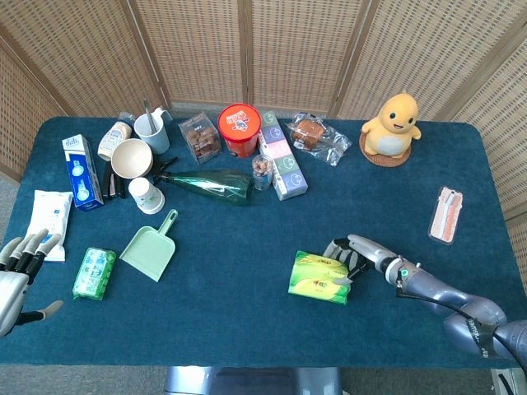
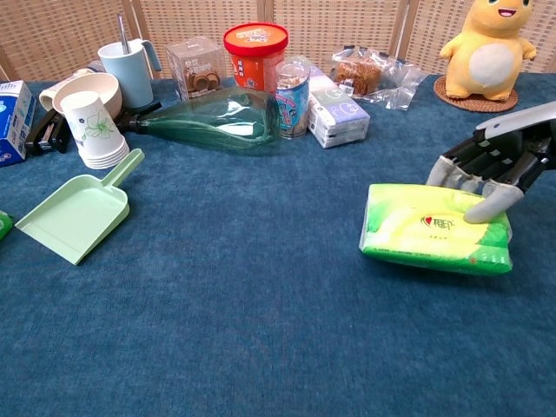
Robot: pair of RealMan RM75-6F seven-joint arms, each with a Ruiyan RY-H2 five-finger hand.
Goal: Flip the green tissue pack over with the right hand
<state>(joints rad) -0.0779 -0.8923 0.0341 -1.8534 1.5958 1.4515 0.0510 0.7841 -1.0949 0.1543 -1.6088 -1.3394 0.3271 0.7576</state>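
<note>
The green tissue pack (image 1: pixel 320 277) lies low over the blue table (image 1: pixel 247 313), right of centre near the front edge, its printed face up in the chest view (image 2: pixel 433 236). My right hand (image 1: pixel 352 253) grips its right end: the thumb presses on the top face and the other fingers (image 2: pixel 459 168) curl behind the far edge. The right forearm runs off to the lower right. My left hand (image 1: pixel 20 267) hovers at the table's front left corner with its fingers spread, holding nothing.
A mint dustpan (image 1: pixel 151 247) and a lying green bottle (image 1: pixel 210 185) sit left of centre. Cups, boxes and snacks line the back, with a yellow plush duck (image 1: pixel 393 123) at back right. A pink case (image 1: pixel 447 214) lies far right and a small green packet (image 1: pixel 94 272) front left.
</note>
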